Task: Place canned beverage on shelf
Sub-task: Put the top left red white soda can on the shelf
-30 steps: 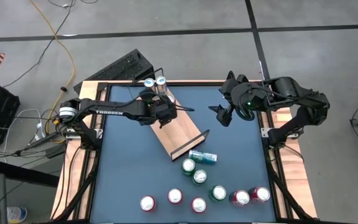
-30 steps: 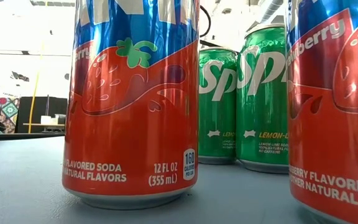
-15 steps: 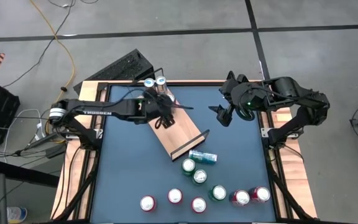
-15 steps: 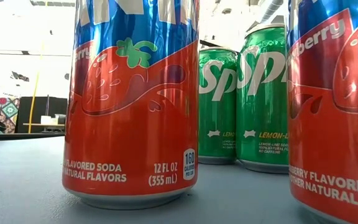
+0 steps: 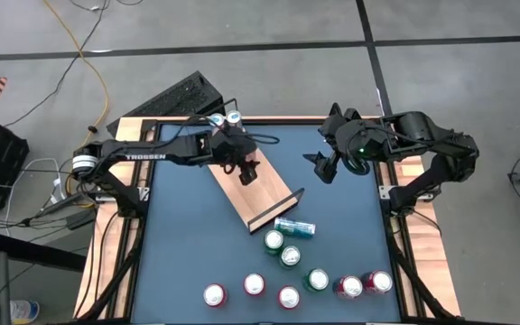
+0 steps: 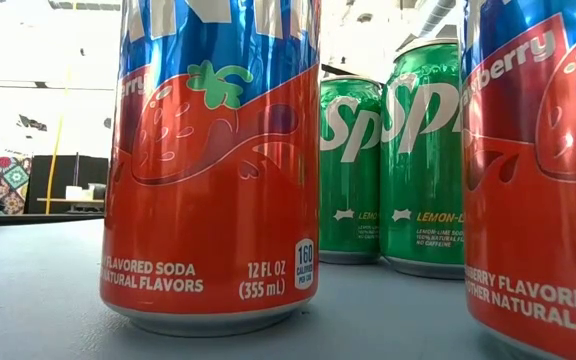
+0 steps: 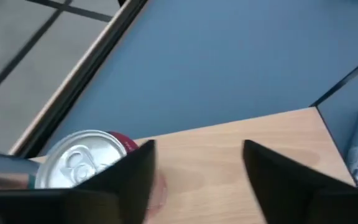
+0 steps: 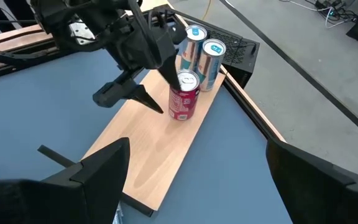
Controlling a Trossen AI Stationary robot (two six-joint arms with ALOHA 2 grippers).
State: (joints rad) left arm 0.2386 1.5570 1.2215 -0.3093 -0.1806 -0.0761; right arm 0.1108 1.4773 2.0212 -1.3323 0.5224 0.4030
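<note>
Three cans now stand at the far end of the shelf (image 5: 255, 188): two blue-topped ones and a red can (image 8: 184, 95). The left pincer (image 5: 250, 171) has let go, released and drawn back over the board. The right pincer (image 5: 321, 168) hovers spread, unchanged, near the desk's (image 5: 188, 253) far right.

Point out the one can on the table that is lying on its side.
It is the teal-and-silver can on the blue table top just past the shelf's black end rail. Every other can stands upright, showing its round lid to the high view.
</note>
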